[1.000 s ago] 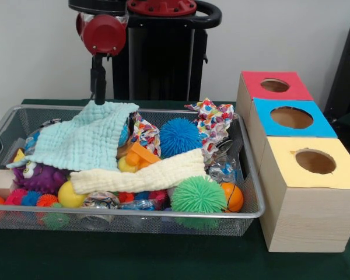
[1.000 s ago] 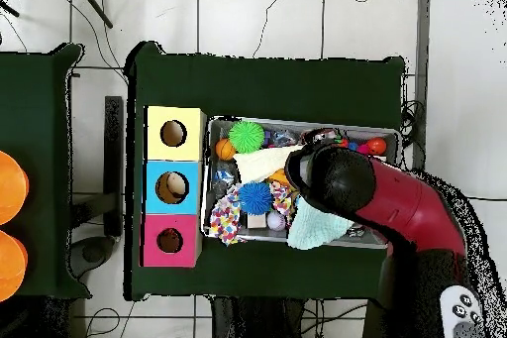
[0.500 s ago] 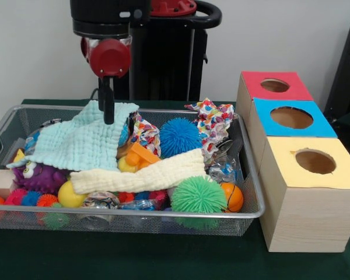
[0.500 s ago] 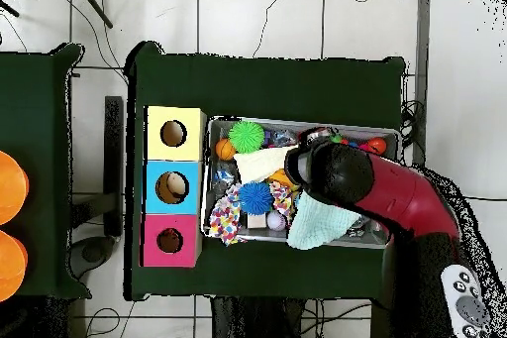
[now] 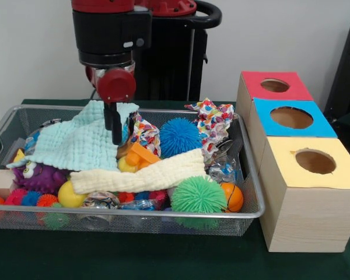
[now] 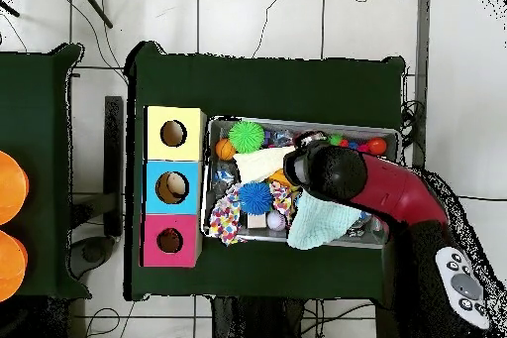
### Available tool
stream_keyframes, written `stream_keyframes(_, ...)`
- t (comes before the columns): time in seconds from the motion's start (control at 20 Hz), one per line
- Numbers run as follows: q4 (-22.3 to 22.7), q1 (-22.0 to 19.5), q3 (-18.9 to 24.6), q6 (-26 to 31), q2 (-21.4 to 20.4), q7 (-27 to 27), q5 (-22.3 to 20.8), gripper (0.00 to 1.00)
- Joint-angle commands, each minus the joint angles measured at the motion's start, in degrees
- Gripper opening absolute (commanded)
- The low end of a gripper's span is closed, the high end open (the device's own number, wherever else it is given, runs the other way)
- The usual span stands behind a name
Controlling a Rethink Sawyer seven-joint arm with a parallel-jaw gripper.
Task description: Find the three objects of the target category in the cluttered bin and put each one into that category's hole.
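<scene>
Hanging over the wire bin (image 5: 245, 213), the end effector (image 5: 116, 139) reaches the mint waffle cloth's (image 5: 81, 143) right edge; whether it stands wide or narrow I cannot tell. From overhead the red arm hides it, though that view shows all three wooden boxes' holes: yellow (image 6: 173, 134), blue (image 6: 172, 187), red (image 6: 170, 241). Smaller still: a cream ribbed cloth (image 5: 140, 175), then spiky rubber balls, blue (image 5: 179, 137) and green (image 5: 197, 195).
</scene>
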Motion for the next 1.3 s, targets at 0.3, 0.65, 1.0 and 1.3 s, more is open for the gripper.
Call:
stream_keyframes(0.3, 1.43, -1.46, 6.57, -8.44, 4.12, -6.1, -6.12, 1.0)
stream_keyframes(0.65, 6.03, -3.88, 7.72, -5.79, -1.31, -8.17, -7.2, 1.0)
stream_keyframes(1.0, 11.65, -13.46, 13.11, -2.03, -5.81, -15.64, -8.57, 1.0)
stream_keyframes(1.3, 20.83, -25.85, 22.74, -4.74, -3.6, -24.05, -14.92, 1.0)
